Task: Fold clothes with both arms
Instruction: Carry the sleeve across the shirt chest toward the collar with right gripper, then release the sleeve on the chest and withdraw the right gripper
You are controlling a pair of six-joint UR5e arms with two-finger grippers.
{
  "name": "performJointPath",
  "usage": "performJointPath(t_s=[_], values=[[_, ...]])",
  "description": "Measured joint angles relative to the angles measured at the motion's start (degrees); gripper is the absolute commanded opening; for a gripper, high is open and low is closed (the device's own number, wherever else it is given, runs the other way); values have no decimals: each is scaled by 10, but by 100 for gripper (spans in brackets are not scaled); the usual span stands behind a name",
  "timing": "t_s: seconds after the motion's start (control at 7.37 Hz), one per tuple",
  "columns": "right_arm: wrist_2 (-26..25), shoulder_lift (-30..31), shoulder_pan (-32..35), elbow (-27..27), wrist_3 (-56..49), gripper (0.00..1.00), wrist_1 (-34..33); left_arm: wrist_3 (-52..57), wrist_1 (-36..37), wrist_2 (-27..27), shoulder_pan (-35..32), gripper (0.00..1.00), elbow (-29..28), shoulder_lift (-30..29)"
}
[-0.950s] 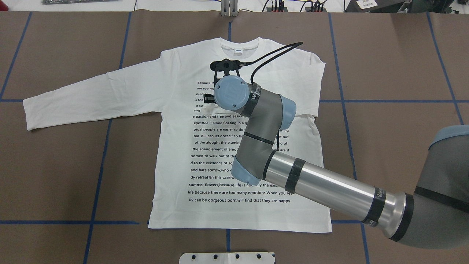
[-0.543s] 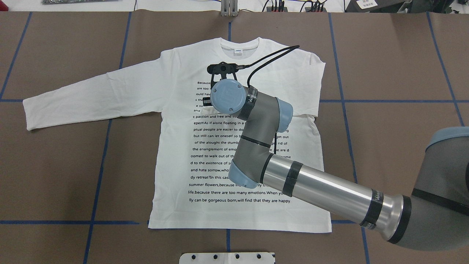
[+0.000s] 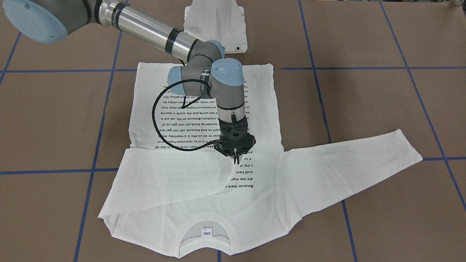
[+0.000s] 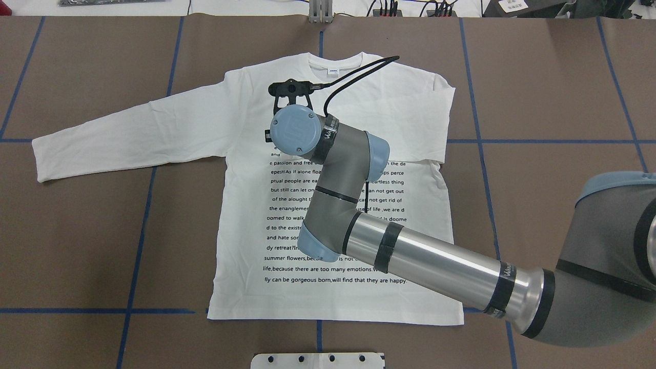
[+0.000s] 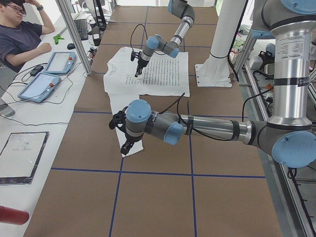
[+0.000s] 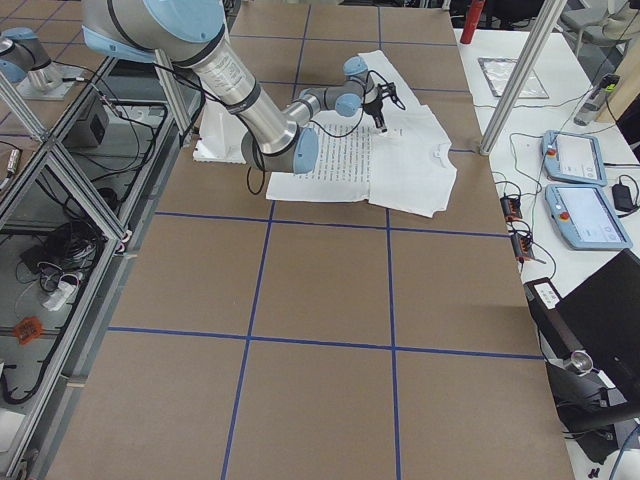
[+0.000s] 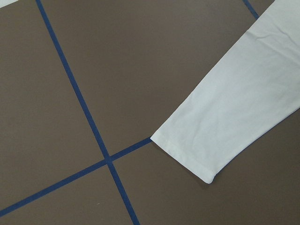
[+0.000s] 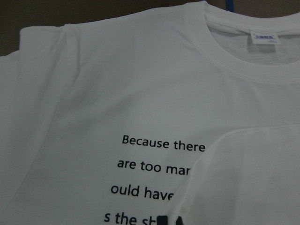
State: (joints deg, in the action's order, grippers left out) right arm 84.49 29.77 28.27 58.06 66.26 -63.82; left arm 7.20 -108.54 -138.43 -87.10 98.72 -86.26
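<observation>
Tabletop (image 4: pixel 538 77), brown with blue tape (image 7: pixel 84 112) lines, fills the overhead frame. On it the shirt (image 4: pixel 246 287) lies flat at centre frame, print up, collar toward the top edge and hem toward the bottom. From the lower right the right arm (image 4: pixel 435 261) reaches over the print to the chest. In the left side view the left arm (image 5: pixel 212 129) stretches low across mid-frame, and the left tool (image 5: pixel 127 147) hangs above the cuff (image 7: pixel 187 150); it is open. The straight sleeve (image 4: pixel 128 133) runs out to the left of the overhead frame, with the cuff flat beside a tape crossing. Across the chest lies the folded sleeve (image 3: pixel 164 171), its end pinched up in the clenched right tool (image 3: pixel 235 157). Inside the collar sits the label (image 4: pixel 333 71)
</observation>
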Motion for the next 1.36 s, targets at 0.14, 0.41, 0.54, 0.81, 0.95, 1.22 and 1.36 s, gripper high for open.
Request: performJointPath(t_s=[0.14,0.41,0.54,0.81,0.95,1.22,1.36], values=[[-14,-19,-4,-21,12,99,0,0,0,0,0,100,-1,-1],[-23,-36,-5,-35,36,99,0,-1,0,0,0,100,-1,-2],[-23,-40,-5,-36,40,99,0,-2,0,0,0,100,-1,-3],[-23,-43,-4,-38,44,99,0,-2,0,0,1,100,-1,-5],[-21,-45,-2,-39,45,99,0,-3,0,0,1,100,-2,-5],[25,-48,20,-38,45,100,-16,-4,-2,0,1,100,-22,-18],[67,-47,37,-29,35,100,-53,-7,-15,0,1,100,-40,-28]])
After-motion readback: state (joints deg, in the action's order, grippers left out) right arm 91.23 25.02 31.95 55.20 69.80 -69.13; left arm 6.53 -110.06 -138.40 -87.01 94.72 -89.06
